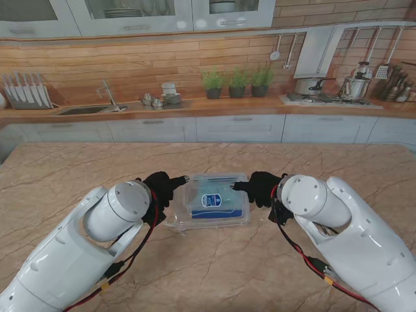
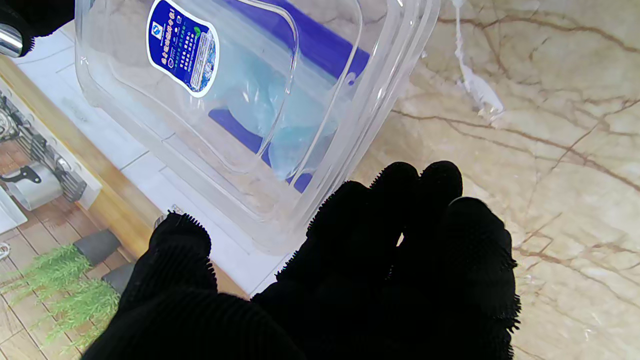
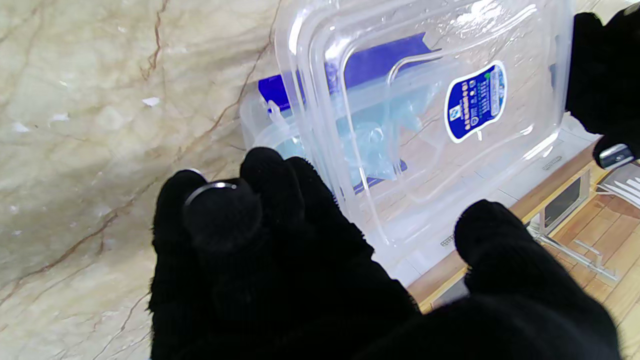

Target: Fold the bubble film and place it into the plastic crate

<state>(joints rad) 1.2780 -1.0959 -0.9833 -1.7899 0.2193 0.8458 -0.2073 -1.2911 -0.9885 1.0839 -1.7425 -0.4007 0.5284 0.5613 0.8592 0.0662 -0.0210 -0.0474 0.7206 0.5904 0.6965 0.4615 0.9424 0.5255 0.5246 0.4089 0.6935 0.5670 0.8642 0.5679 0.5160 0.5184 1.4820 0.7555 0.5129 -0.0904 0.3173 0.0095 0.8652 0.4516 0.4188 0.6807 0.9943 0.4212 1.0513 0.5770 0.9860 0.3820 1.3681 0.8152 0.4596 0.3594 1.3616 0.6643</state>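
The film (image 2: 280, 120) is lying bunched and pale blue inside the crate (image 1: 211, 224), so the folding and placing are looking done, and a clear lid (image 1: 214, 188) with a blue label (image 1: 212, 200) is being held above it. The crate is standing near the middle of the counter (image 1: 214, 279), well in from every edge.

The left hand (image 1: 161, 188) is reaching to the crate's left end, thumb stretched over the lid rim and the other fingers (image 2: 400, 200) gathered together beside the wall; they are holding the lid's left end up off the crate. The right hand (image 1: 259, 187) is mirroring this at the right end, thumb apart from the bunched fingers (image 3: 270, 175), which are lying just beside the rim. Both hands seem to be gripping the lid by its ends, carrying it over the crate.

Bare counter is lying on all sides of the crate, nearer to me and farther from me, so either arm is having open room to draw back outward toward its own corner without meeting anything
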